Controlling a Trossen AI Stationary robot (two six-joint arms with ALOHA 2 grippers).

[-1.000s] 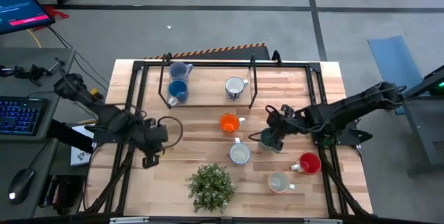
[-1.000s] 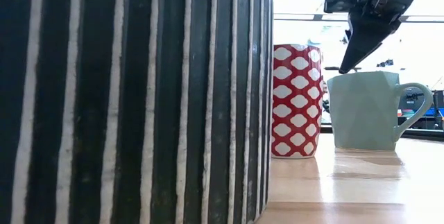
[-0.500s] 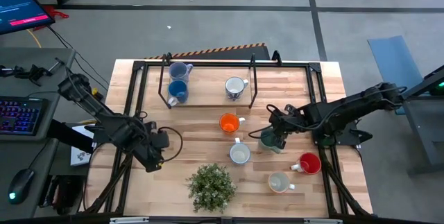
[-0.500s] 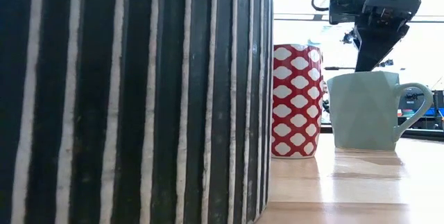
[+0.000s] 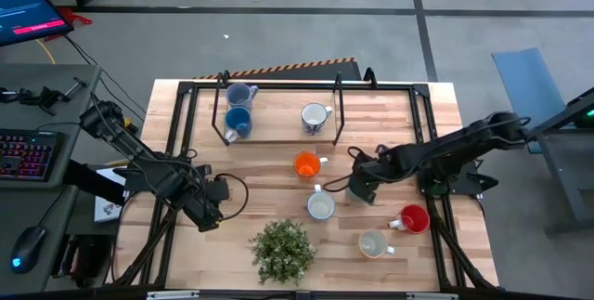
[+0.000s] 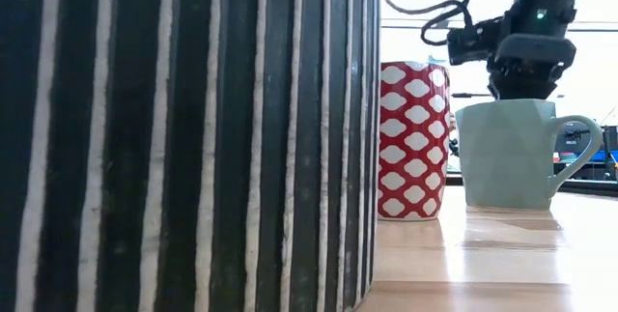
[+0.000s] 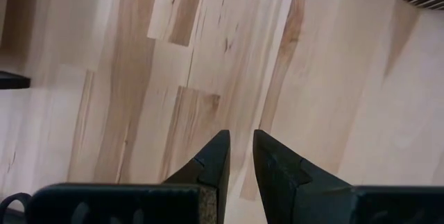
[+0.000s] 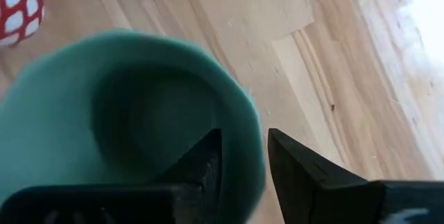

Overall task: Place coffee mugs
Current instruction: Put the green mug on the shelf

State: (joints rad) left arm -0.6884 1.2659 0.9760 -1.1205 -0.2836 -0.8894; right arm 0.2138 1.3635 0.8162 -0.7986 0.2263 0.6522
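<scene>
The green mug (image 8: 125, 113) stands on its base on the table (image 5: 278, 189), mid-right; in the low view the green mug (image 6: 507, 153) is beside the red mug (image 6: 415, 138). My right gripper (image 5: 357, 189) is down on its rim, part open. My left gripper (image 5: 210, 213) hovers slightly open over bare wood at the near left, also seen as the left gripper (image 7: 241, 137). The other mugs stand upright: orange (image 5: 306, 164), white (image 5: 320, 207), red (image 5: 413, 218), cream (image 5: 373, 243), and grey-blue (image 5: 241, 94), blue (image 5: 238, 122) and white (image 5: 316, 116) at the far side. My right gripper straddles the green mug's rim wall (image 8: 251, 156), one finger (image 8: 208, 161) inside the cup and the other finger (image 8: 298, 168) outside. The fingers come from above, pointing down. The mug stands upright with its base on the table.
A leafy plant (image 5: 281, 249) in a black-and-white striped pot (image 6: 183, 138) stands near the table's near edge. A black metal frame (image 5: 339, 105) runs round the table and over the far board. Bare wood lies between the left gripper and the orange mug.
My right gripper has come down from above onto the green mug's rim and has tipped to a steeper slant. The green mug has stayed where it was. My left arm has shifted slightly down.
</scene>
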